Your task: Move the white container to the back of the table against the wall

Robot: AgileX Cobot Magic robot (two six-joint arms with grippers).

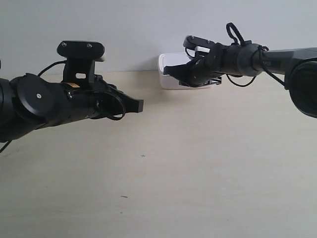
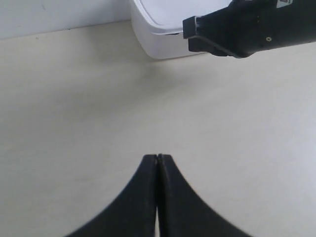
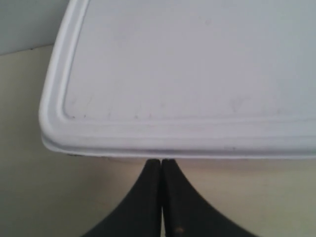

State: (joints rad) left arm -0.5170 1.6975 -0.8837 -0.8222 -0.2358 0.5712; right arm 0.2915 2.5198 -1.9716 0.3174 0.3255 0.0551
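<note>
Shallow smooth white container [image 1: 170, 72], rounded corners, raised lid rim, at the back of pale wood-grain table [image 1: 198, 163] against plain wall [image 1: 138, 29]. Right gripper [image 3: 161, 163] angled down, fingers pressed together, tips just at the near lid edge. Left gripper [image 2: 157, 158] raised, fingers together on nothing, well apart from the container, open tabletop between.

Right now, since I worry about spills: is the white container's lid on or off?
On. The lid sits flat on the white container, rim overhanging its wall in both wrist views.

White container [image 1: 170, 74]: shallow, rounded corners, raised-rim lid fitted; lying flat on cream table [image 1: 198, 168], sitting just beside wall [image 1: 133, 29].
</note>
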